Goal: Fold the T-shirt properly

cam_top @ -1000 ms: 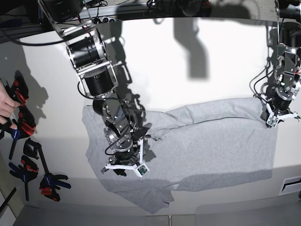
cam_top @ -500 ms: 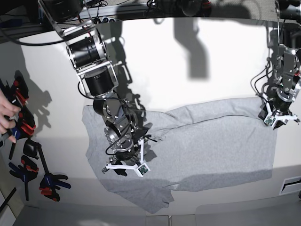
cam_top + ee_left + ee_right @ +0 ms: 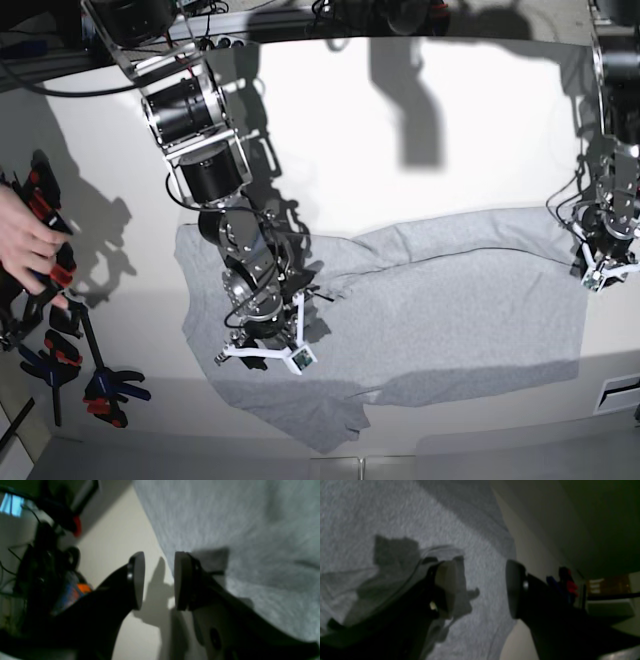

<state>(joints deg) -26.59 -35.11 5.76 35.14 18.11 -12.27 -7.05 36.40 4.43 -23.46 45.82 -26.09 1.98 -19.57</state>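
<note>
The light grey T-shirt (image 3: 450,320) lies spread on the white table (image 3: 400,180), with rumpled folds at its left and front. My right gripper (image 3: 250,357) hangs low over the shirt's left part. In the right wrist view it (image 3: 481,590) is open above the T-shirt (image 3: 370,517), and one finger (image 3: 447,587) touches a rumpled fold. My left gripper (image 3: 607,280) is at the shirt's far right corner. In the left wrist view it (image 3: 158,580) is open and empty over bare table, with one finger (image 3: 182,580) above the T-shirt (image 3: 237,530) edge.
Several black, red and blue clamps (image 3: 60,340) lie at the table's left edge, and a person's hand (image 3: 30,245) rests on them. A dark fixture (image 3: 622,390) sits at the right edge. Cables and arm bases line the back.
My left gripper opened, let go of the shirt's right corner and shifted right and down past the edge. The person's hand moved further in over the clamps. My right arm stayed still.
</note>
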